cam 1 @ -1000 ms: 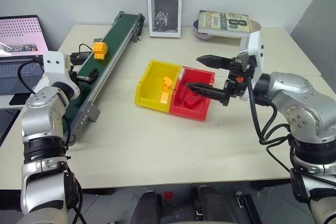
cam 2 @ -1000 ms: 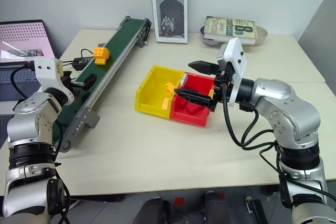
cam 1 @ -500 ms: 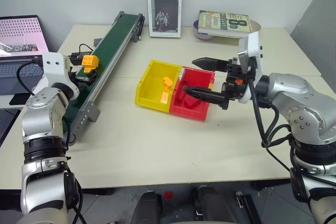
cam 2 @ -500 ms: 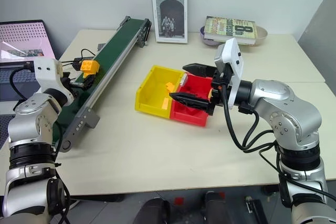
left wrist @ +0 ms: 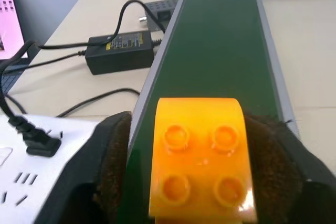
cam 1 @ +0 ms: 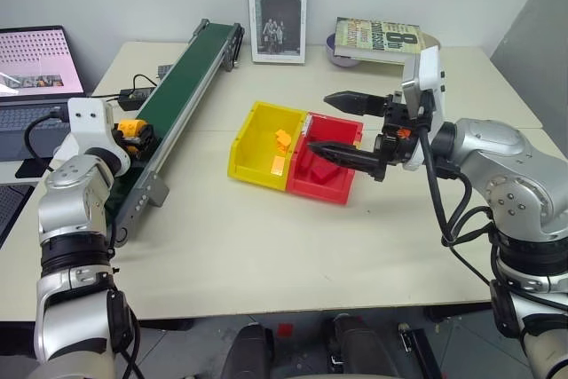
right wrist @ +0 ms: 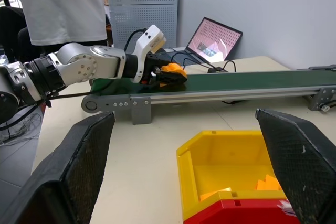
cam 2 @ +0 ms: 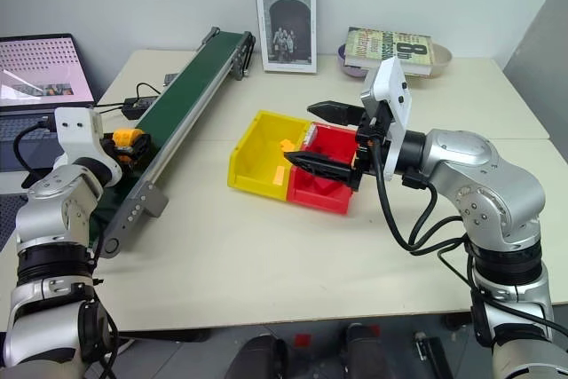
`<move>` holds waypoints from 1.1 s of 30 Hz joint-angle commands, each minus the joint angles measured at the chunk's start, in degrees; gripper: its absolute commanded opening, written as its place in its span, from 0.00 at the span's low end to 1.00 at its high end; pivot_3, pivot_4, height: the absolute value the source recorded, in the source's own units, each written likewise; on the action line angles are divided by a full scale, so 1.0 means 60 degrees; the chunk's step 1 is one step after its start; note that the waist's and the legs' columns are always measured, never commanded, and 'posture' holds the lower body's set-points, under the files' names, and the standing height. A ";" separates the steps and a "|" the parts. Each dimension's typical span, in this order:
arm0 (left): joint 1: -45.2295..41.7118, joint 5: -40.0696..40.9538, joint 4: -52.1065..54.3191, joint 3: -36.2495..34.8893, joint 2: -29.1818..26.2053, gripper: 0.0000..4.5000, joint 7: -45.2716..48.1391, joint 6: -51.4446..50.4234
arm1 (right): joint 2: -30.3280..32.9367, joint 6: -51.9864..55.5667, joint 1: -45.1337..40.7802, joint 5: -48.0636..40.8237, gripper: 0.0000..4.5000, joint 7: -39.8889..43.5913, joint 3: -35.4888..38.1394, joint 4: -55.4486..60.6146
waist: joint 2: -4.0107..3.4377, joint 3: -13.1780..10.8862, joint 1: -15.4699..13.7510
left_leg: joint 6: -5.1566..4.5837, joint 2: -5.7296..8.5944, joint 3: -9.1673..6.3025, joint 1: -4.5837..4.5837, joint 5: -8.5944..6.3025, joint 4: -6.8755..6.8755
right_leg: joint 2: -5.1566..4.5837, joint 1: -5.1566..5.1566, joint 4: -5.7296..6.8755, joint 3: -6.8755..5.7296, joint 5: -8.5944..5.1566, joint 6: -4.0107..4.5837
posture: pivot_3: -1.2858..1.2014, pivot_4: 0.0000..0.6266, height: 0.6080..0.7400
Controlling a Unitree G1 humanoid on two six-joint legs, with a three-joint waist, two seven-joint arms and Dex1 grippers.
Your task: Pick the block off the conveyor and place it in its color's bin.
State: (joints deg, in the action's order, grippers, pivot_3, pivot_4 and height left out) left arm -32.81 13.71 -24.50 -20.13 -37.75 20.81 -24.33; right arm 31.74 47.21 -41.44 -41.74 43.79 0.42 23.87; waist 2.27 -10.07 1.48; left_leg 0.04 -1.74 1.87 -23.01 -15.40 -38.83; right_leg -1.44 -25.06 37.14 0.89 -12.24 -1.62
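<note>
Flanking the block [left wrist: 200, 159] from both sides, your left pincer [cam 1: 133, 135] is low on the conveyor [cam 1: 182, 77], ready to close. Your right pincer [cam 1: 352, 126] waits spread wide over the red tray [cam 1: 330, 185], leaving the bin [cam 1: 251, 146] free.

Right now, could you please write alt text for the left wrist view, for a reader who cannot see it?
An orange block with four studs sits between the left gripper's two black fingers, on the dark green conveyor. Beside the belt, on the beige table, lie a black power adapter and cables.
</note>
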 commanded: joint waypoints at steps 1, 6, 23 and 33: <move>0.0219 0.0259 0.1017 -0.0355 -0.0190 0.54 -0.0087 -0.0362 | 0.0075 -0.0051 -0.0193 -0.0156 1.00 -0.0005 0.0161 0.0167 | 0.0000 0.0000 0.0000 | 0.0000 0.0001 -0.0003 0.0000 0.0000 0.0000 | -0.0002 0.0000 0.0001 -0.0003 0.0000 0.0000 | 0.52 0.24 1.00; 0.0840 0.0546 0.2438 -0.0607 -0.0197 0.35 -0.0244 -0.1239 | 0.0058 -0.0058 -0.0223 -0.0201 1.00 0.0033 0.0163 0.0104 | 0.0000 0.0000 0.0002 | 0.0000 -0.0001 -0.0004 0.0003 0.0000 -0.0002 | -0.0002 0.0003 0.0005 -0.0001 0.0000 0.0000 | 0.52 0.24 1.00; -0.1990 0.0614 0.2596 0.2746 0.0795 0.34 0.2313 -0.1604 | 0.1051 0.0262 0.1676 0.1940 1.00 -0.2244 -0.0407 0.2456 | 0.0009 0.0005 -0.0273 | 0.0000 0.0037 0.0003 -0.0006 0.0001 -0.0008 | 0.0022 0.0012 -0.0015 0.0005 -0.0002 -0.0001 | 0.52 0.24 1.00; -0.3668 -0.0925 -0.0963 0.4797 0.1907 0.50 0.4118 0.1113 | 0.0789 0.1523 0.2906 0.1875 1.00 -0.3644 0.0036 0.4009 | 0.0007 0.0004 -0.0132 | -0.0002 0.0020 -0.0003 -0.0003 0.0000 -0.0005 | 0.0109 -0.0004 -0.0008 0.0005 -0.0013 0.0012 | 0.52 0.24 1.00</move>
State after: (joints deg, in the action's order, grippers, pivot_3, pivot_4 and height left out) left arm -52.47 9.15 -28.35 8.76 -26.30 44.01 -20.83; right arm 37.33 55.33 -23.73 -30.15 24.00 -1.38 45.10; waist 2.31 -10.05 0.69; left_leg 0.02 -1.66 1.83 -23.02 -15.39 -38.86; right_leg -0.71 -25.09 37.11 0.92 -12.32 -1.54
